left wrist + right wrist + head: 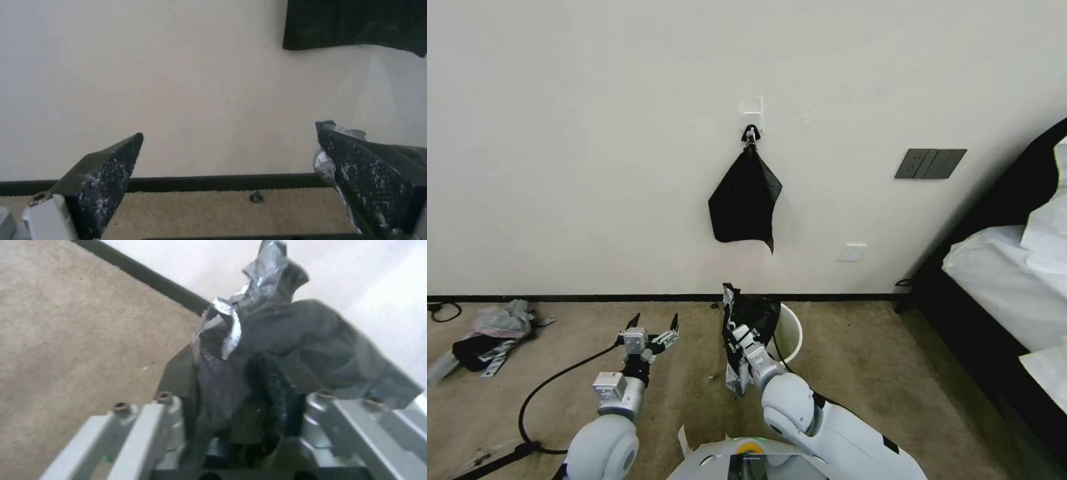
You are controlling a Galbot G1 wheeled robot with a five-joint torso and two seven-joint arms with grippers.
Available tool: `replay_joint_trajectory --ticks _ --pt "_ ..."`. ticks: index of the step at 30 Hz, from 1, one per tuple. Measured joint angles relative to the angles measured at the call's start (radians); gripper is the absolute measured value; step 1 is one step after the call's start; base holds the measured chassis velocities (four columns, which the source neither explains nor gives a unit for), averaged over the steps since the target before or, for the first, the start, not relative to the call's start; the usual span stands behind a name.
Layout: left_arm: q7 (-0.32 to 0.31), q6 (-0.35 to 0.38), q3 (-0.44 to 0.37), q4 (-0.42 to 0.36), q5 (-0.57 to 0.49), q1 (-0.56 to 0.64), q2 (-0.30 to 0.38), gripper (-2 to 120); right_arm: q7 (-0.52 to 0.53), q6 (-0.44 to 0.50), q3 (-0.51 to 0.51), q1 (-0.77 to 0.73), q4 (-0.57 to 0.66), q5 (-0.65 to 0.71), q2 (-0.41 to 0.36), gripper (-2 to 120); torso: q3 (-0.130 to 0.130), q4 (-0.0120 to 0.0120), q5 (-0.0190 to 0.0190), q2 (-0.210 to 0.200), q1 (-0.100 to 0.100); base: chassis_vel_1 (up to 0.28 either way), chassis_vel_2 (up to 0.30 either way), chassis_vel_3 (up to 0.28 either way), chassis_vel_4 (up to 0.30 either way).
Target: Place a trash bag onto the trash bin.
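Right end effector (735,331) clamping trash bag (747,313) (glossy black) beside trash bin (789,331), left end effector (654,323) spread wide

Head view: bright, even, diffuse light; no clear source. The wall (594,147) reads nearly uniform, with a soft shadow beside the hanging black bundle (744,200). Straight lines bow toward the frame edges. Left wrist view: soft throughout, wall washed pale. Right wrist view: blurred; silvery glare on the wrinkles of the trash bag (267,340); the near metal parts are out of focus.
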Motion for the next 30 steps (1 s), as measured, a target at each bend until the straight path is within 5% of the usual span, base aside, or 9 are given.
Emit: replay_joint_trajectory --ticks 9,20,30 --pt "-0.001 0.018 0.042 0.004 0.001 -0.001 0.01 100 -0.009 0.003 0.032 -0.016 0.019 -0.015 -0.017 1 0.0 0.0 0.0 0.0 0.0 0.0 0.0 0.0 0.0" --pt "-0.031 0.146 0.194 0.001 -0.034 -0.078 0.035 100 -0.006 0.011 0.068 -0.047 0.041 -0.013 -0.016 0 0.0 0.0 0.0 0.0 0.0 0.0 0.0 0.0 0.0" --pt "-0.101 0.298 0.371 0.078 -0.221 -0.285 0.097 100 -0.006 0.013 0.079 -0.05 0.044 -0.007 -0.017 0 0.0 0.0001 0.0 0.0 0.0 0.0 0.0 0.0 0.0"
